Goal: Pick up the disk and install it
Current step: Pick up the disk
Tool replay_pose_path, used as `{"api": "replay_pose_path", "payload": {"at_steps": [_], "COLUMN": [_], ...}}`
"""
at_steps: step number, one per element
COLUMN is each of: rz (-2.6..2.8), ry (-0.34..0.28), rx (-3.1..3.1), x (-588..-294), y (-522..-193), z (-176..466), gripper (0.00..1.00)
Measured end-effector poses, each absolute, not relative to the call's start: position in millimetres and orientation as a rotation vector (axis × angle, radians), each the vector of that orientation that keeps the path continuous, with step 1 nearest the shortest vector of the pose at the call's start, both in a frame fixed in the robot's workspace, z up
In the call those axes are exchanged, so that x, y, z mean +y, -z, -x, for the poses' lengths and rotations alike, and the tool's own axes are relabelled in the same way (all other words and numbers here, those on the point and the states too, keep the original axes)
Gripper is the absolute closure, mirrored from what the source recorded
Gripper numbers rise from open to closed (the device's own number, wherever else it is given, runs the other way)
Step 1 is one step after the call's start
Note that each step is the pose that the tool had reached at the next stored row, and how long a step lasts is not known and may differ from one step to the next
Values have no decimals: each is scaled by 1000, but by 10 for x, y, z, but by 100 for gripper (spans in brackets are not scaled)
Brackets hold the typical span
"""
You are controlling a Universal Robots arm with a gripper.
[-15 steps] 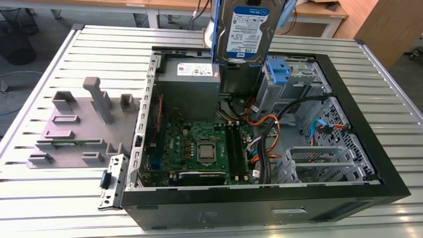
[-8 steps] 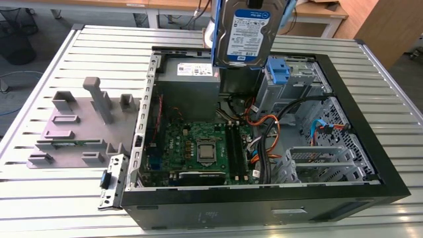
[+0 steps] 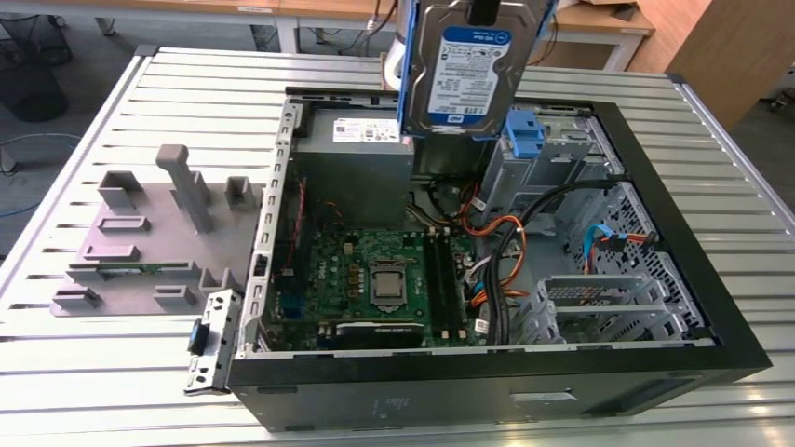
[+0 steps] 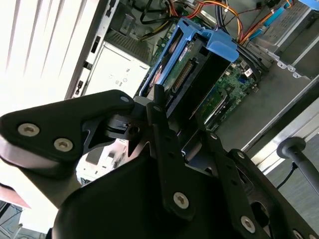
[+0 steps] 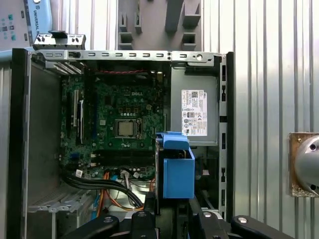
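The disk, a silver drive with a white-and-blue label and a blue carrier frame, hangs upright above the far side of the open computer case. My gripper is shut on it from above, its black fingers pressed on both flat sides. In the first wrist view the disk's blue carrier end sticks out between the fingers, over the case's inside next to the power supply. The disk is clear of the drive cage below it.
Inside the case lie the green motherboard, a grey power supply box with a white sticker, orange and black cables and a blue latch on the drive cage. A grey fixture block stands on the slatted table at the exterior view's left.
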State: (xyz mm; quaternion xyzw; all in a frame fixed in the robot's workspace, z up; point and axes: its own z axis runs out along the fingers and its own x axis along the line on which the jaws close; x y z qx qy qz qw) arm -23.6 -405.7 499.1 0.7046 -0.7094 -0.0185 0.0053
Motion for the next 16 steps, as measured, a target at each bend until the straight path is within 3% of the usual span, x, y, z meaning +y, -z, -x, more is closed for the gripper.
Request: {"api": "replay_pose_path", "payload": {"at_steps": [16], "rz": [-2206], "ry": [58], "rx": [-2221], "x": [-4433], "y": [-4983], "z": [237], "gripper": [65]}}
